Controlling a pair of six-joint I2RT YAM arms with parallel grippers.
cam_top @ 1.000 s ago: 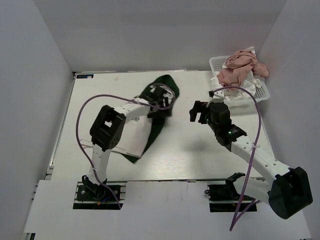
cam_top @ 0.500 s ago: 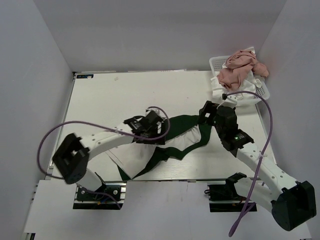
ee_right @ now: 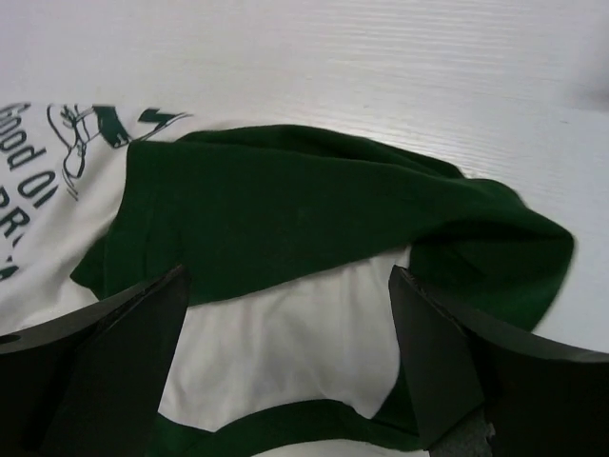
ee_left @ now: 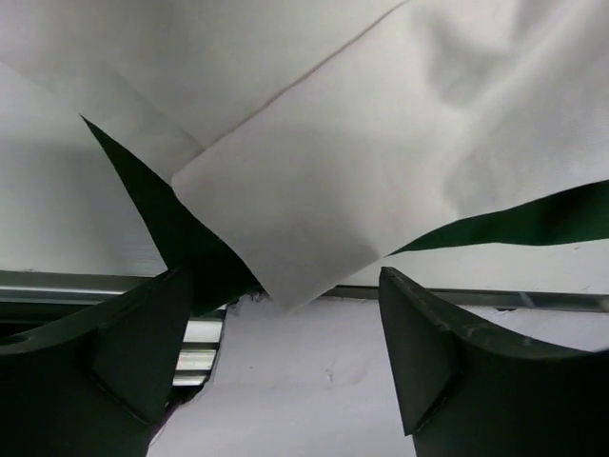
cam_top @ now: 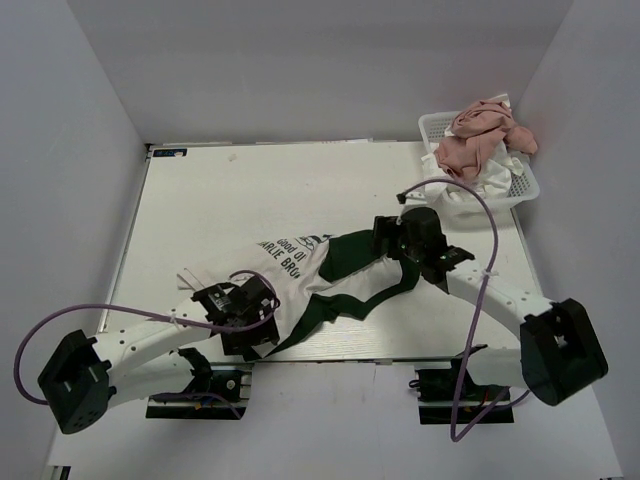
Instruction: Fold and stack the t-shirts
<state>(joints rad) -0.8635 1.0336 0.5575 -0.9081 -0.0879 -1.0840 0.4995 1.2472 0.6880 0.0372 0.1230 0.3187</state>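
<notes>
Both of your arms have shifted in the last half second: the left gripper [cam_top: 245,315] has pulled back toward the near edge of the table [cam_top: 250,190], and the right gripper [cam_top: 380,240] has slid a little to the left over the cloth. One shirt [cam_top: 300,285], white with dark green trim, now lies stretched across the near half of the table between the two grippers, and its printed lettering [cam_top: 283,255] faces up, though the left gripper hid it a moment ago. Your left jaws stand wide apart. In the left wrist view a white corner of the shirt hangs between them without touching either finger, with a dark green edge just beside the left one. Your right jaws are also apart and grip nothing. They hover over a rumpled green sleeve [ee_right: 314,219] with white fabric below it. One basket [cam_top: 428,125] sits at the far right corner, well apart from the spread shirt. It holds a pink bundle [cam_top: 480,135] piled on top and some white cloth [cam_top: 495,180] spilling over its near side. You cannot tell how many shirts make up that heap.
</notes>
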